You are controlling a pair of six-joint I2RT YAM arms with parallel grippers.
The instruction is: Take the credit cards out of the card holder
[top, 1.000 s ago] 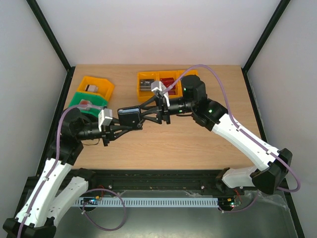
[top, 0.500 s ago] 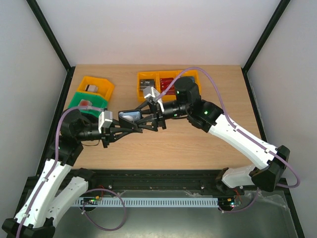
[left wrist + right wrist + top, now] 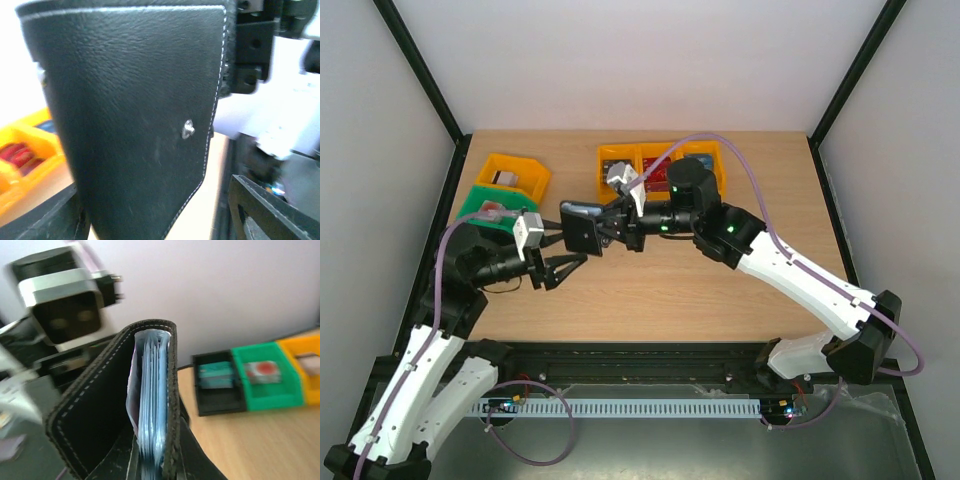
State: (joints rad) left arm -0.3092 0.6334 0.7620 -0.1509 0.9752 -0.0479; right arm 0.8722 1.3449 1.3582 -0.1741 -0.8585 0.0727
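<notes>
Shifted since 1 second ago: your left fingers (image 3: 270, 215), then pinched on the card holder (image 3: 583, 231), now stand spread wide and drawn back, holding nothing. Your right fingers (image 3: 608, 231) have swung in and clamp the holder's lower edge as its only grip.

Item 1, card holder: black, stitched and leather-like. It is held in the air above the counter (image 3: 720, 300), left of centre, folded nearly closed.

Item 2, credit cards (image 3: 152, 400): a bluish stack whose edges show between the 2 covers. You cannot tell the count.

Handling: judge the holder light and soft, likely to flex under a pull. Judge the cards thin, stiff and slick, and packed tight. Take hold of the exposed card edges at the open mouth, not the covers.

Surface: pale wood-grain counter, with a row of orange bins (image 3: 599, 170) at the far edge and a green bin (image 3: 480, 200) far left.

Room: white walls, black frame posts.
</notes>
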